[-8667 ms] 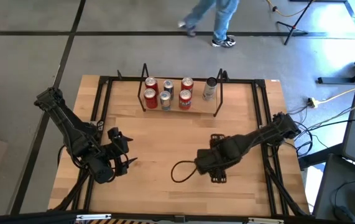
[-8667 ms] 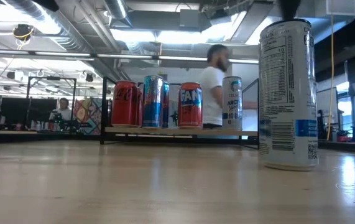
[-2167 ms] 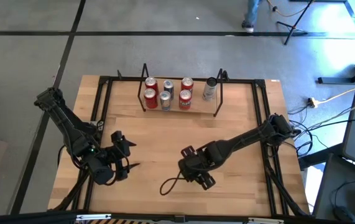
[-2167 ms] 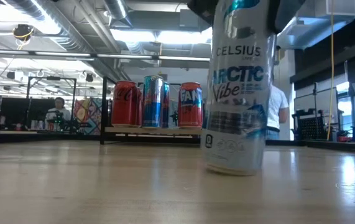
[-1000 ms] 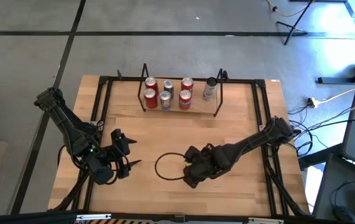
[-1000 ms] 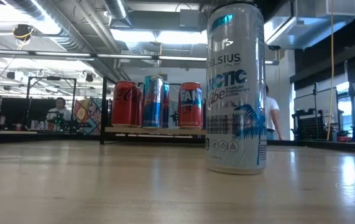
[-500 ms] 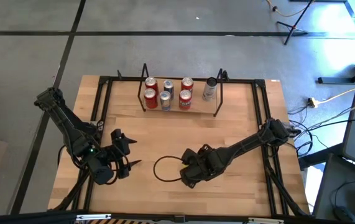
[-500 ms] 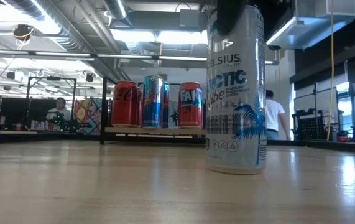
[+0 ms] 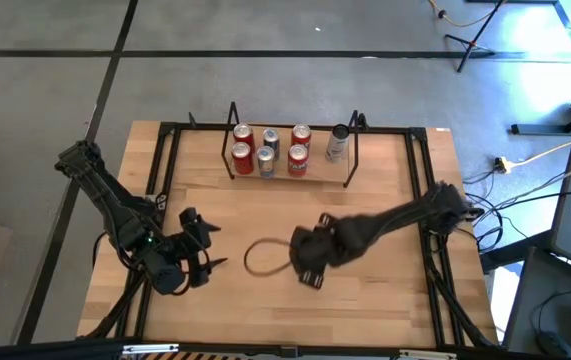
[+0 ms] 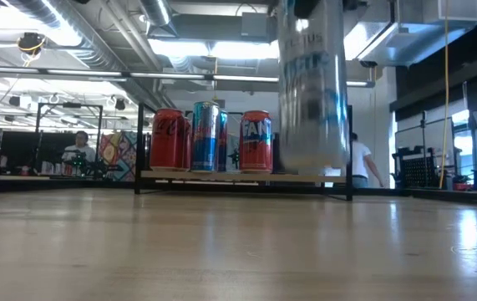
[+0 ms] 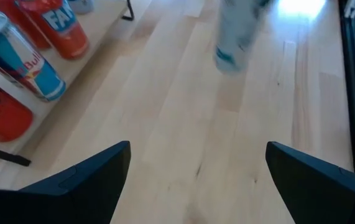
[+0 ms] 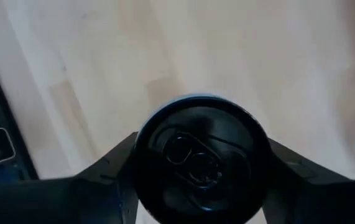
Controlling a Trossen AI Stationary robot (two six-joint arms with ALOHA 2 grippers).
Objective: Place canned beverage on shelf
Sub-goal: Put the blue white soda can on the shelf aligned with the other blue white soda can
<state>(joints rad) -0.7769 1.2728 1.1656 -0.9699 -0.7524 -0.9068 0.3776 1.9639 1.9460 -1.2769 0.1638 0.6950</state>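
My right gripper (image 9: pixel 310 258) is shut on a tall white-and-blue can (image 10: pixel 312 92), which hangs above the table at its middle. The can's dark top shows in the right wrist view (image 12: pixel 202 158). The shelf (image 10: pixel 205 176) stands at the far edge, with its black end frame (image 9: pixel 353 150). On it stand red cans (image 9: pixel 242 157), a blue-and-silver can (image 10: pixel 207 136) and a slim silver can (image 9: pixel 338 143). My left gripper (image 9: pixel 201 256) is open and empty near the table's left front. It faces the held can, which is blurred in the left wrist view (image 11: pixel 236 31). My right gripper pinches the can by two opposite sides of its upper wall (image 12: pixel 141 163), just below the rim, between its two fingers (image 12: pixel 118 163). The fingers come from above, pointing down. The can hangs upright, its bottom (image 10: pixel 309 167) lifted clear of the table.
A black cable loop (image 9: pixel 260 258) hangs from the right arm over the table's middle. Black table-frame rails (image 9: pixel 170 160) run along the left, right and far sides. Bare wood (image 9: pixel 365 300) lies near the front edge. A person (image 10: pixel 360 163) stands in the room beyond.
My right gripper has taken hold of the top of the can that stood on the table. It has lifted the can clear of the wood, and gone a little to the left. The can stays upright.
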